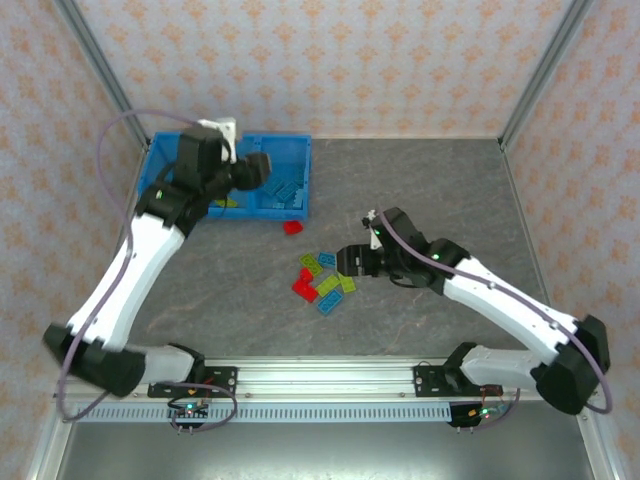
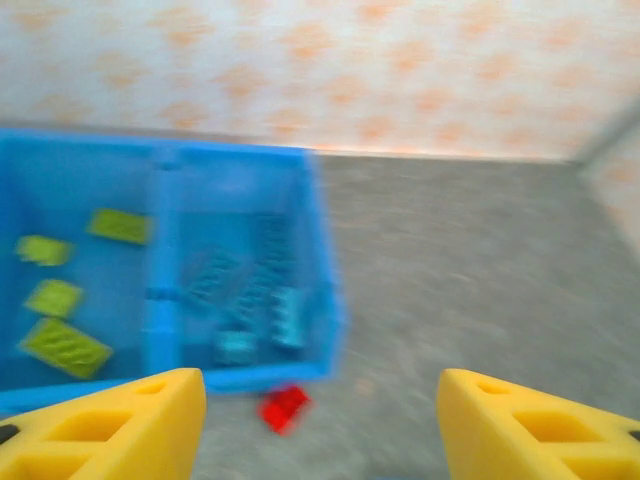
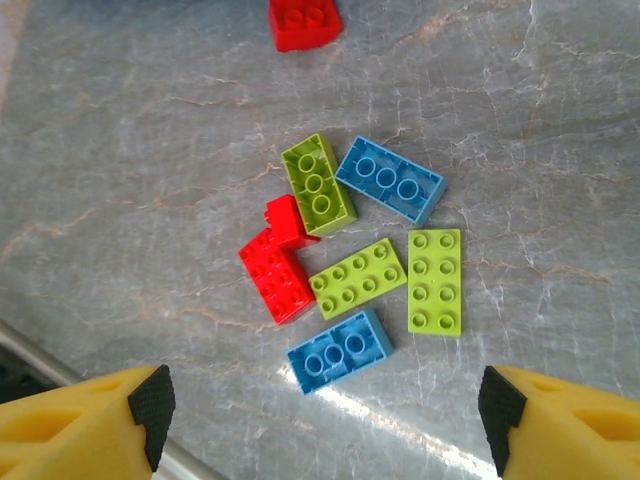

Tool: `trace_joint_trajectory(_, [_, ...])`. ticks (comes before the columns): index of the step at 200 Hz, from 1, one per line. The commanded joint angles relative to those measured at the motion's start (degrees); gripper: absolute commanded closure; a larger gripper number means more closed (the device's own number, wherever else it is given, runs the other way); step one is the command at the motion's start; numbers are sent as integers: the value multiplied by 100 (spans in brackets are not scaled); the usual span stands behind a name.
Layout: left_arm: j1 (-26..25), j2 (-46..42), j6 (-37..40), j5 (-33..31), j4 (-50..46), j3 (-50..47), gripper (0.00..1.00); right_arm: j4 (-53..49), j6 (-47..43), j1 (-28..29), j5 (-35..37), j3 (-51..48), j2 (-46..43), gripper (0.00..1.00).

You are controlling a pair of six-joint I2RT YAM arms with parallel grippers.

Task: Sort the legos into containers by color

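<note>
Glossy plastic legos (image 3: 357,278) on a smooth, marble-veined grey table (image 3: 150,140); shiny blue plastic tray (image 2: 160,250); matt yellow fingers (image 3: 80,430)

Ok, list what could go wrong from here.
1. The open right end effector hovers over a tight pile: the red brick touches a lime brick, so a grab may catch two colours or scatter them.
2. A lone red brick lies close to the blue tray; a reach there might bump it.
</note>
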Motion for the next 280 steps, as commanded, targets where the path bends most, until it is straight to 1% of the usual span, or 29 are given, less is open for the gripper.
trace_joint_trajectory(1, [-648, -641, 358, -156, -791, -490, 37, 689, 236, 8, 124, 406, 635, 18])
trace_joint_trajectory(12, [-987, -943, 582, -244, -1096, -649, 37, 890, 344, 8, 90, 600, 1058, 18])
trace_joint_trajectory(27, [-1170, -1286, 849, -397, -1456, -856, 37, 1118, 512, 44, 89, 924, 1688, 19])
trace_joint_trajectory(37, [-1175, -1495, 1033, -590, -1560, -1038, 36, 1289, 614, 127, 235, 1121, 2100, 19])
trace_joint_trajectory(47, [-1172, -1687, 1176, -911, -1529, -1255, 34, 1350, 651, 253, 612, 1401, 2513, 19])
trace_joint_trajectory(63, [-1172, -1901, 1307, -1351, -1369, -1551, 32, 1196, 623, 435, 1246, 1984, 3230, 19])
trace_joint_trajectory(75, [-1168, -1943, 1349, -1544, -1312, -1662, 30, 1067, 615, 525, 1618, 2435, 3743, 18])
trace_joint_trajectory(100, [-1148, -1943, 1413, -1827, -1311, -1849, 26, 1055, 606, 623, 2098, 3114, 4586, 15])
trace_joint_trajectory(123, [-1142, -1998, 1408, -2078, -1364, -2053, 22, 976, 908, 624, 2361, 3638, 5175, 12])
trace_joint_trajectory(162, [-1142, -2075, 1358, -2281, -1356, -2147, 19, 1345, 1326, 667, 2701, 4027, 5691, 6])
trace_joint_trajectory(201, [-1139, -2116, 1320, -2185, -1313, -2159, 18, 1321, 1614, 668, 3131, 4344, 6078, 6])
trace_joint_trajectory(237, [-1122, -2108, 1324, -2186, -1311, -2174, 17, 1264, 1685, 666, 3244, 4528, 6324, 10])
trace_joint_trajectory(256, [-1128, -2091, 1318, -2193, -1320, -2174, 17, 1177, 1770, 667, 3126, 4537, 6363, 17])
trace_joint_trajectory(280, [-1124, -2090, 1319, -2222, -1329, -2174, 17, 1173, 1867, 668, 3063, 4288, 6225, 26])
